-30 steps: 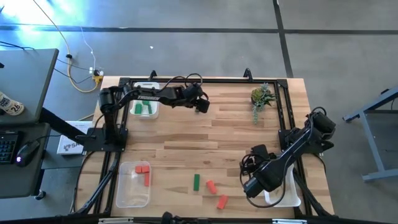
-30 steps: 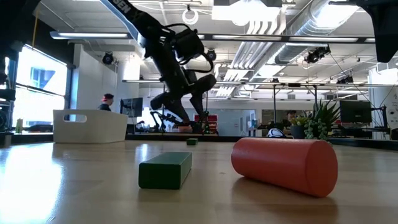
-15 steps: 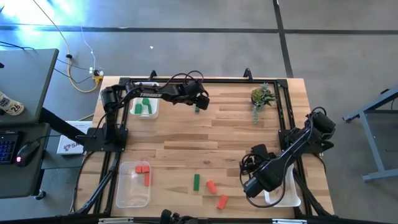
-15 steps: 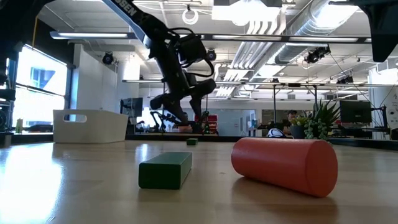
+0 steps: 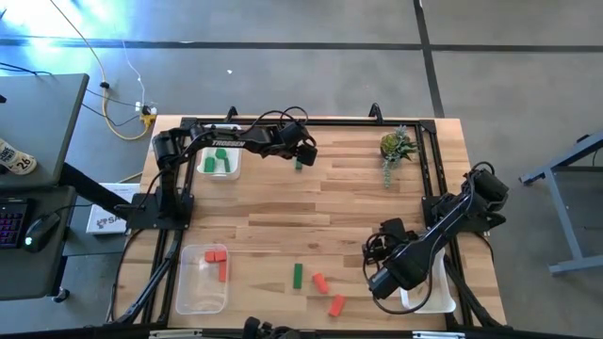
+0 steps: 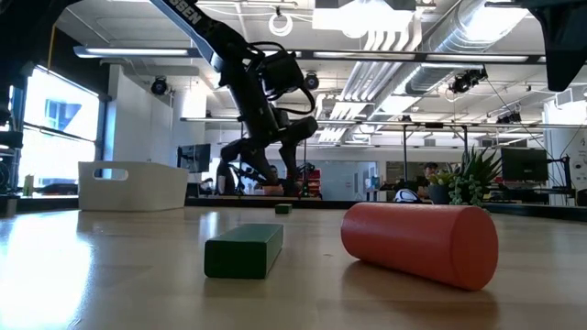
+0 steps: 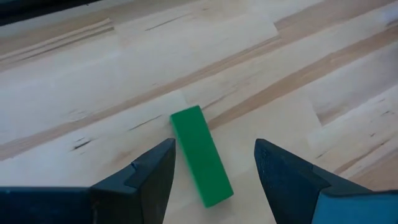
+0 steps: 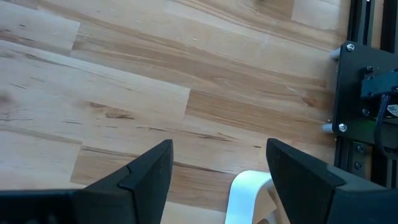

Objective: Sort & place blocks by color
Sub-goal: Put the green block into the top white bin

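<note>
1. Since the green bar point(image 7: 201, 155) lies flat on the table point(image 7: 261, 74) between and just ahead of the left gripper's point(image 7: 214, 167) spread, empty fingers, it looks light, rigid and smooth; pinching its 2 long sides seems best.
2. Right gripper point(image 8: 219, 163) waits released, holding nothing.
3. "TROSSEN" seems printed on the left arm point(image 5: 226, 143); barely legible.

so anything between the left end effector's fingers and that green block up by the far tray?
Nothing. In the left wrist view the green block lies on bare wood between the open left end effector's fingers, untouched.
</note>
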Tool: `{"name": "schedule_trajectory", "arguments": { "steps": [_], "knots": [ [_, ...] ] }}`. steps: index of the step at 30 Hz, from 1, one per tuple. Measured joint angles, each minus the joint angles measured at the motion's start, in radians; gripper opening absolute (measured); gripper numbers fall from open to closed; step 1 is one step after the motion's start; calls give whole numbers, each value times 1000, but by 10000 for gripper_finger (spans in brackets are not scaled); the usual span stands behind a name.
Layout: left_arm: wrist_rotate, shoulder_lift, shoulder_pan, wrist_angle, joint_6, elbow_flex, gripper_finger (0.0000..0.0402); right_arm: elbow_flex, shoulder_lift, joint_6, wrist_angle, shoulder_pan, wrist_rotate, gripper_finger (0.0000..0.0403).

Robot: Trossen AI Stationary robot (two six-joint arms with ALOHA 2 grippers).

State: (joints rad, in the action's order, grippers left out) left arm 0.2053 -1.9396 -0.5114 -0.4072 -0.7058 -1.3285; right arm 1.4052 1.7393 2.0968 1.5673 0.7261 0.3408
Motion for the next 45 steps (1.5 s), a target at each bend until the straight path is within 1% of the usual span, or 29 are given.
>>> {"name": "schedule_trajectory", "arguments": {
  "steps": [4, 9, 14, 21, 25, 29, 36, 38, 43, 45],
  "knots": [
    [-31, 0, -5, 0, -3, 0, 207, 0, 0, -3, -6, 0, 0, 245],
    [-42, 0, -11, -1, -24, 1, 207, 0, 0, -3, -8, 0, 0, 245],
    [-81, 0, -19, -42, -25, 1, 207, 0, 0, -3, -9, 0, 0, 245],
    [-172, 0, -42, -48, -56, 1, 207, 0, 0, -3, -19, 0, 1, 245],
    [-189, 0, -59, -48, -62, 1, 207, 0, 0, -3, -22, 0, 1, 245],
    [-238, 0, -77, -50, -80, 1, 207, 0, 0, -9, -22, 0, 1, 245],
    [-239, -2, -78, -50, -81, 1, 207, 0, 0, -11, -32, 0, 29, 245],
    [-240, -17, -78, -44, -90, 1, 207, 0, 0, -11, -38, 0, 41, 245],
    [-292, -66, -85, -50, -103, 1, 207, 0, 0, -11, -47, 0, 46, 245],
    [-296, -87, -79, -64, -104, 2, 207, 0, 0, -11, -48, 0, 46, 245]
  ]
}}
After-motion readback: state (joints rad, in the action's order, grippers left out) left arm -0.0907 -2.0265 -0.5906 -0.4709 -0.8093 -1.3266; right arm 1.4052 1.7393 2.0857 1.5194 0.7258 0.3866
